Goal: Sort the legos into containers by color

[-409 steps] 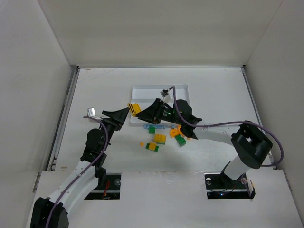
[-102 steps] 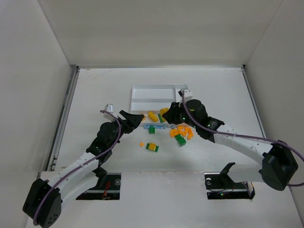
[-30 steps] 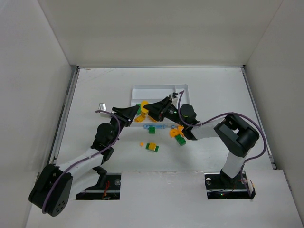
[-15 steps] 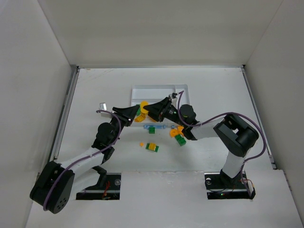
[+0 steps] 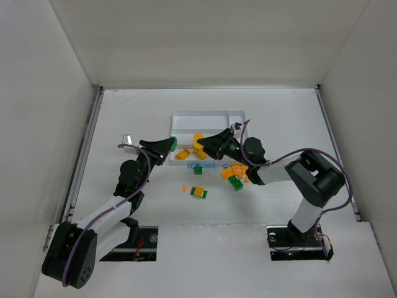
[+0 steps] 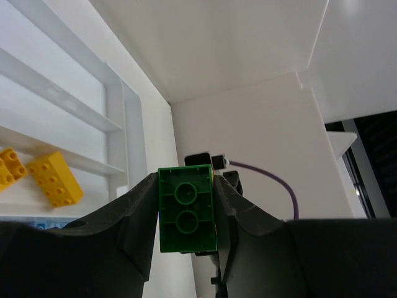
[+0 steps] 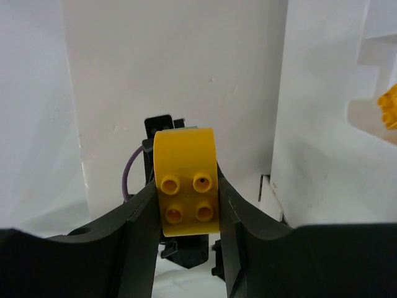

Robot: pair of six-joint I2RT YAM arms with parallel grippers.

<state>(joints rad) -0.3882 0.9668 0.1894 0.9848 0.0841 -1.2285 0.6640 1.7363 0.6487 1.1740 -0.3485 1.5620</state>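
Holding one piece each, both arms meet at the near edge of the white tray (image 5: 208,113). The left gripper (image 5: 167,146) is clamped on a green brick (image 6: 187,209), pinched by its long sides at the tray's near left corner. The right gripper (image 5: 209,144) is clenched on a yellow piece (image 7: 185,180) with four studs, just above the tray's near wall. Neither piece is in a section yet. Two yellow bricks (image 6: 43,177) lie just inside the tray's near wall, and the other loose legos (image 5: 234,174) (orange, green, light blue) are scattered further out on that side.

The main risk I see is the two grippers meeting: they face each other closely over the same stretch of wall, so a careless reach could knock one brick loose. Releasing from this height could also let a small brick bounce over a divider into the wrong section.
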